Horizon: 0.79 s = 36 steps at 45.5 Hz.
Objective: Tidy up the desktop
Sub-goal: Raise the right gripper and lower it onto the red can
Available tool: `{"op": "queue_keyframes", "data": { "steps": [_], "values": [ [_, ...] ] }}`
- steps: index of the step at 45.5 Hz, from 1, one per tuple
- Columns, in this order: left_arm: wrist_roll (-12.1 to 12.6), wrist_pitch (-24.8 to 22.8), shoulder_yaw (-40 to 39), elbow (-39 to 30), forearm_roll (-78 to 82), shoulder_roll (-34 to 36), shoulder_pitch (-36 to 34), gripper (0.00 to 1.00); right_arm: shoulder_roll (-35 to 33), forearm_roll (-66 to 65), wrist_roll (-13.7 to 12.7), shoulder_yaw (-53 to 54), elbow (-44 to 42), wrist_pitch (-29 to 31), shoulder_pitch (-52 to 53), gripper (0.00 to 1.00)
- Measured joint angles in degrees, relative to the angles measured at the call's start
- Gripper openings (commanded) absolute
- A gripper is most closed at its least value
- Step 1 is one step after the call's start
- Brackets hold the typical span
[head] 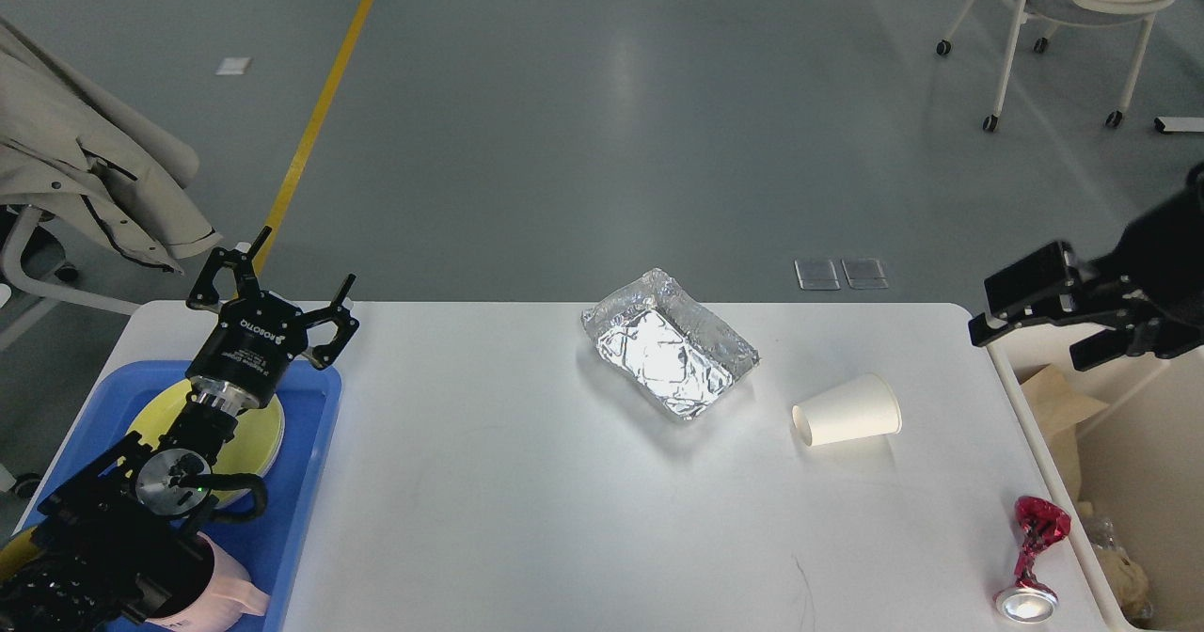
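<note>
Head view showed the tabletop (527, 519) filling the lower frame, long axis running left to right. It looked stiff, heavy and fixed, not something to grip; the light cup (847, 411), lying mouth-right, and thin, crushable foil tray (670, 355) were. The left tool (273, 279) hovered spread wide, empty. The right tool (1039, 331) hung parted over the bin (1129, 444), empty.

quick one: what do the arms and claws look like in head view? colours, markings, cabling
Both arms are black. The left claw has two skeletal black fingers on a cylindrical body with white ROBOTIQ lettering, above a silver wrist ring. Lower down sit a round metallic disc, a small green light and looped black cables. The right claw looks blocky and matte black; no markings legible.
</note>
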Motion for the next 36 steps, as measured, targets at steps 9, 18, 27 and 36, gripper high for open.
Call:
{"op": "queue_keyframes", "data": {
  "steps": [9, 18, 27, 36],
  "values": [
    [0.00, 0.00, 0.00, -0.01, 0.00, 0.00, 0.00, 1.00, 4.96, 5.76, -6.51, -1.22, -6.90, -18.64, -26.30, 1.00],
    [0.00, 0.00, 0.00, 0.00, 0.00, -0.01, 0.00, 1.00, 7.88, 12.18, -7.07, 2.33, -16.00, -24.46, -42.34, 1.00],
    [0.00, -0.02, 0.00, 0.00, 0.00, 0.01, 0.00, 1.00, 10.36, 13.70, -6.97, 4.90, -21.77, -30.47, -52.49, 1.00],
    [0.00, -0.02, 0.00, 0.00, 0.00, 0.00, 0.00, 1.00, 11.90, 14.04, -6.59, 6.75, -25.30, -34.26, -59.05, 0.88]
  ]
}}
